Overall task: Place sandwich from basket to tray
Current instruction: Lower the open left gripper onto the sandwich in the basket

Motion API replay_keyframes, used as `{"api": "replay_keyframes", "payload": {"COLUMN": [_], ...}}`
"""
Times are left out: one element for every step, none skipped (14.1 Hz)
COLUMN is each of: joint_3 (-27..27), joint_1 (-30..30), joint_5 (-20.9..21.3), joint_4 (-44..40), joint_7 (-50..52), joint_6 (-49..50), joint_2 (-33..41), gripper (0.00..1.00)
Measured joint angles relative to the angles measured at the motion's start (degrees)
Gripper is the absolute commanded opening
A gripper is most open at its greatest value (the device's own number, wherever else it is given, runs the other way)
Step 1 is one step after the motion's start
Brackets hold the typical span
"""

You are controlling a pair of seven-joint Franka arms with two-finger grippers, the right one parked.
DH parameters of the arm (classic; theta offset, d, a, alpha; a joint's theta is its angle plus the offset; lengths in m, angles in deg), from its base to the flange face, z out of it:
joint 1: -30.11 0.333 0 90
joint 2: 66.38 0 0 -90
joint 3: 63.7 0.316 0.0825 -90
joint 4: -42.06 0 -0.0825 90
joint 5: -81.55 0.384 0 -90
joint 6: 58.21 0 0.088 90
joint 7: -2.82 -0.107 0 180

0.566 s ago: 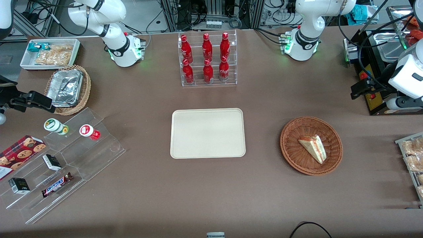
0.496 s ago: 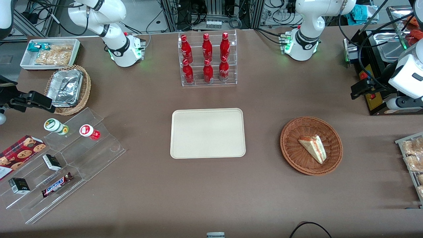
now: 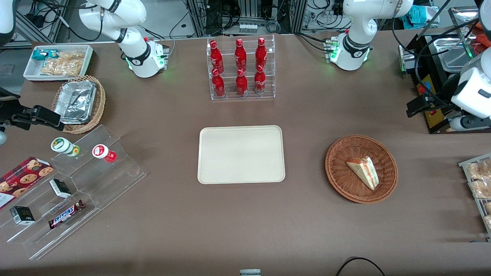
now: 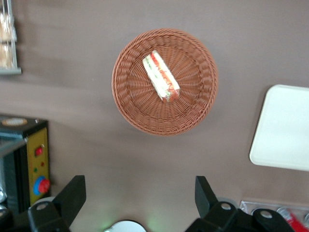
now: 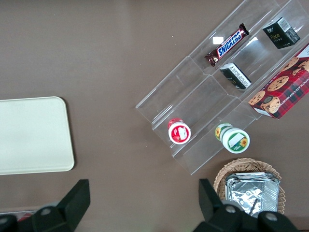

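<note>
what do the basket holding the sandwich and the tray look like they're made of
The basket looks like woven wicker, reddish-brown, with ribbed weave rings around the sandwich. The tray looks like matte cream plastic, possibly melamine: smooth, rounded corners, low rim. The gripper hangs open above the table, nearer the working arm's base than the basket.

Left arm raised, tool (image 4: 136, 193) pointing down, fingers spread wide.

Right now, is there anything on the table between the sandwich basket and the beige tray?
No. In the front view only bare brown tabletop separates the basket from the tray. The open gripper hangs above, holding nothing.
</note>
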Motion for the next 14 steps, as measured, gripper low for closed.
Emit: {"api": "replay_keyframes", "payload": {"joint_3": [0.01,0.02,0.02,0.02,0.03,0.03,0.03,0.04,0.03,0.01,-0.02,-0.08,-0.12,-0.14], "joint_1": [0.01,0.02,0.03,0.03,0.04,0.05,0.05,0.06,0.05,0.04,0.02,-0.01,-0.06,-0.08], "joint_5": [0.0,0.0,0.0,0.0,0.0,0.0,0.0,0.0,0.0,0.0,0.0,0.0,0.0,0.0], "joint_4": [0.34,0.72,1.06,1.6,2.54,3.77,5.07,6.21,7.06,7.71,8.17,8.51,9.21,10.64], "joint_7": [3.09,6.54,9.68,12.23,14.06,15.49,17.2,19.24,21.12,22.75,24.45,25.89,26.84,27.51], "joint_6": [-0.02,-0.24,-1.32,-3.47,-6.51,-10.03,-13.72,-17.07,-19.7,-21.89,-23.7,-24.82,-26.25,-28.62], "joint_2": [-1.29,-3.15,-5.3,-7.57,-9.78,-11.85,-13.79,-15.6,-17.25,-18.71,-20.07,-21.18,-22.02,-22.53], "gripper": [1.0,1.0,1.0,1.0,1.0,1.0,1.0,1.0,1.0,1.0,1.0,1.0,1.0,1.0]}}
